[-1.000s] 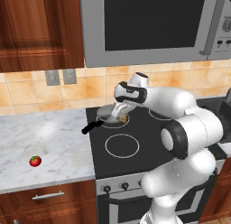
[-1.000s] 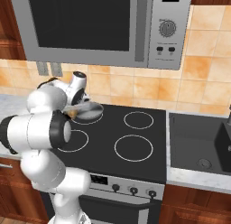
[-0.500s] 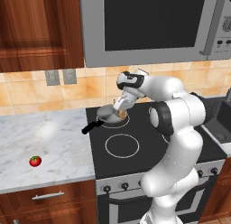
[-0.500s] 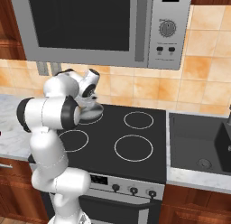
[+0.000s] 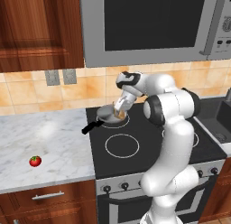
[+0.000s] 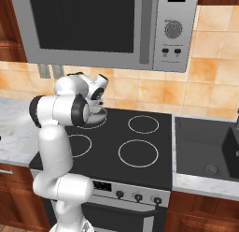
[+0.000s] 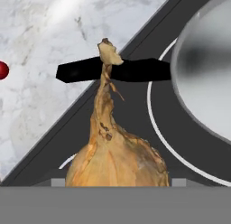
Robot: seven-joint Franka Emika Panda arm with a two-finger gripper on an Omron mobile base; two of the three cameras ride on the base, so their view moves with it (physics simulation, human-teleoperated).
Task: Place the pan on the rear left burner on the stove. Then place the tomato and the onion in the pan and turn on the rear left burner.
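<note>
The pan (image 5: 107,113) rests on the rear left burner (image 5: 122,125) of the stove (image 5: 104,161), its black handle (image 5: 90,126) pointing left toward the counter. My gripper (image 5: 121,111) hangs over the pan's right rim, shut on the onion (image 5: 119,114). In the hand view the onion (image 7: 115,160) sits close at the bottom with its dry stalk up. Beyond it lie the pan (image 7: 205,78), its handle (image 7: 81,70) and the burner's white ring (image 7: 155,128). The tomato (image 5: 35,161) lies on the marble counter at the left and shows as the tomato (image 7: 2,70) at the hand view's edge.
A microwave (image 5: 149,24) hangs above the stove. The right base view has the pan (image 6: 97,117) behind my arm and a dark sink (image 6: 205,151) to the right. Knobs (image 6: 137,196) line the steel front panel. Wall outlets (image 5: 61,77) sit on the tiled backsplash.
My arm's elbow has swung up and to the right into a more upright stance. The gripper with the onion has stayed over the pan, dipping slightly.
</note>
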